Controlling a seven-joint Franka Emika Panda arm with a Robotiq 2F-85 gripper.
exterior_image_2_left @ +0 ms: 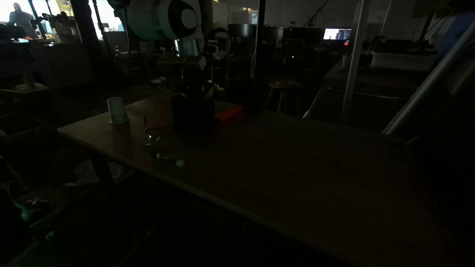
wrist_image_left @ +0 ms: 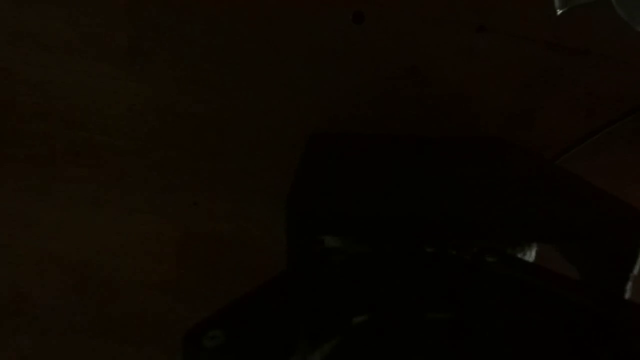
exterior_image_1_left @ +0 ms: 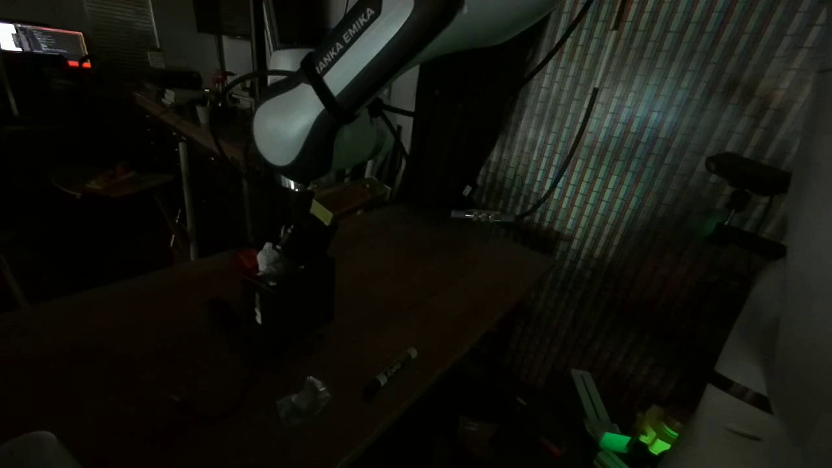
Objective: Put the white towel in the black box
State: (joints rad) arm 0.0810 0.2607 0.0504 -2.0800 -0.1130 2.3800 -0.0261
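The scene is very dark. On the table stands the black box [exterior_image_1_left: 296, 305] [exterior_image_2_left: 193, 116], upright, and its dark wall also fills the middle of the wrist view [wrist_image_left: 400, 185]. A wrinkled part of the white towel [exterior_image_1_left: 270, 260] sticks up over the box's rim on the red object's side. Only a small pale bit of towel [wrist_image_left: 527, 252] shows in the wrist view. My gripper [exterior_image_1_left: 304, 248] points down at the box's mouth, right beside the towel. Its fingertips are lost in the dark; the jaws are shut, and whether cloth is pinched between them does not show.
A red object [exterior_image_2_left: 229, 115] lies against the box. Near the table's edge are a marker [exterior_image_1_left: 390, 372] and a crumpled clear wrapper [exterior_image_1_left: 304, 400]. A pale cup [exterior_image_2_left: 117, 110] stands upside down at the table's end, and a thin cable [exterior_image_2_left: 159, 128] runs by the box.
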